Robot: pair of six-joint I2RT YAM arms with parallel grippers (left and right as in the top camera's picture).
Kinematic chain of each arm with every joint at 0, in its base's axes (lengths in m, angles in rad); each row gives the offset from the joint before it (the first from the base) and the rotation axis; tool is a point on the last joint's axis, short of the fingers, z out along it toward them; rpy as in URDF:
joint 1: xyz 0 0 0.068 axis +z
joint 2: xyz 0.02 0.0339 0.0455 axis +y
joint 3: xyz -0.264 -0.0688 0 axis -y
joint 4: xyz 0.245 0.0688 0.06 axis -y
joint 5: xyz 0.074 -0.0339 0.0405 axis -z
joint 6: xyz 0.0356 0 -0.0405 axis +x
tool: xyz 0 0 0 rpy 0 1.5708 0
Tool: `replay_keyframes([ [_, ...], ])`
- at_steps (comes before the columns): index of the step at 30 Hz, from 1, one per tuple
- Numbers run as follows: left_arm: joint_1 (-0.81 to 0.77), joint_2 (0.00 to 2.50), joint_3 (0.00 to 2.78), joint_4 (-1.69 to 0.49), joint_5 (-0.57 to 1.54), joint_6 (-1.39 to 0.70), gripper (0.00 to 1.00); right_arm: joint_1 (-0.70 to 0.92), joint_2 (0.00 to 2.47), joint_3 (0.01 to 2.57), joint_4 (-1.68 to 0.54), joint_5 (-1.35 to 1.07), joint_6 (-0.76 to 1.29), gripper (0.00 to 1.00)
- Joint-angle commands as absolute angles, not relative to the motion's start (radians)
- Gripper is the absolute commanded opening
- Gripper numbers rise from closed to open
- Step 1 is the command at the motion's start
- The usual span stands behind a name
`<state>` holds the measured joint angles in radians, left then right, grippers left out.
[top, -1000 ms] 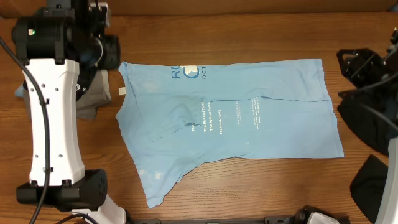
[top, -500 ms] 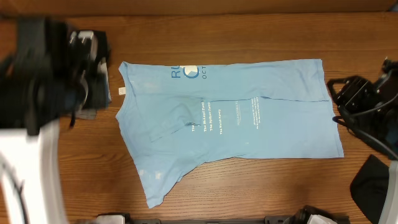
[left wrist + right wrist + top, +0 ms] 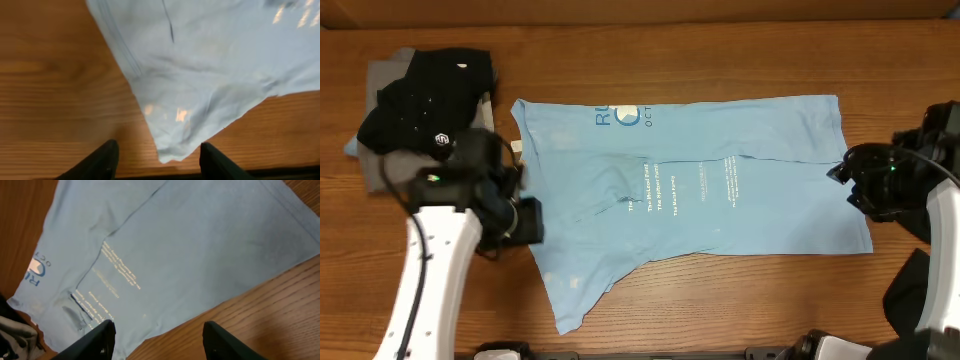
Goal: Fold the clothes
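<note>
The light blue T-shirt (image 3: pixel 720 200) carries print near one edge, of which only "RU" and "OCT" can be read, with a ring shape between them. The columns of white lettering (image 3: pixel 660 190) across its middle are too small to read.

A wooden table (image 3: pixel 720 310) fills the overhead view, its top a warm reddish brown, smooth and faintly glossy, with darker streaks of grain running from side to side. Along its far edge a paler tan band (image 3: pixel 720 8) crosses the whole width, too thin a slice to tell what it is. The left wrist view shows the table (image 3: pixel 55 95) close up and slightly blurred, in level bands of lighter and darker grain, while the right wrist view shows it in the lower right and upper left corners.
</note>
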<state>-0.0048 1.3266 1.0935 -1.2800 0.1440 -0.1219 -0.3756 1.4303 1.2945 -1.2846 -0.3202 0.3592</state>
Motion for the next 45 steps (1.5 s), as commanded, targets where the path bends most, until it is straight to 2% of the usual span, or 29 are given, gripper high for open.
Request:
replay_keyframes([
  [1,-0.008,1.343,0.949,-1.206,0.223,-0.189,0.58,-0.412,1.433,1.249,-1.248,-0.303,0.367,0.61],
  [5,-0.008,1.392,0.83,-1.099,0.314,-0.224,0.63,-0.473,1.434,1.177,-1.2,-0.303,0.37,0.64],
  [8,-0.008,1.429,0.763,-1.048,0.348,-0.282,0.63,-0.53,1.434,1.13,-1.166,-0.303,0.37,0.66],
  [15,-0.008,1.451,0.664,-1.052,0.393,-0.317,0.55,-0.616,1.434,1.07,-1.111,-0.303,0.368,0.67],
  [24,-0.008,1.451,0.567,-1.01,0.372,-0.35,0.48,-0.618,1.434,1.068,-1.07,-0.303,0.366,0.68],
  [32,-0.008,1.451,0.527,-0.961,0.324,-0.375,0.38,-0.619,1.434,1.068,-1.061,-0.303,0.366,0.68],
  [39,-0.057,1.451,0.522,-0.952,0.302,-0.401,0.38,-0.619,1.434,1.068,-1.051,-0.303,0.366,0.69],
  [41,-0.084,1.451,0.522,-0.938,0.303,-0.408,0.33,-0.619,1.434,1.068,-1.051,-0.303,0.366,0.69],
  [43,-0.117,1.451,0.522,-0.932,0.303,-0.424,0.18,-0.619,1.434,1.068,-1.048,-0.303,0.366,0.68],
  [44,-0.13,1.451,0.522,-0.93,0.304,-0.424,0.06,-0.619,1.434,1.068,-1.048,-0.303,0.366,0.68],
  [45,-0.14,1.451,0.522,-0.93,0.304,-0.425,0.04,-0.619,1.434,1.068,-1.048,-0.303,0.366,0.68],
])
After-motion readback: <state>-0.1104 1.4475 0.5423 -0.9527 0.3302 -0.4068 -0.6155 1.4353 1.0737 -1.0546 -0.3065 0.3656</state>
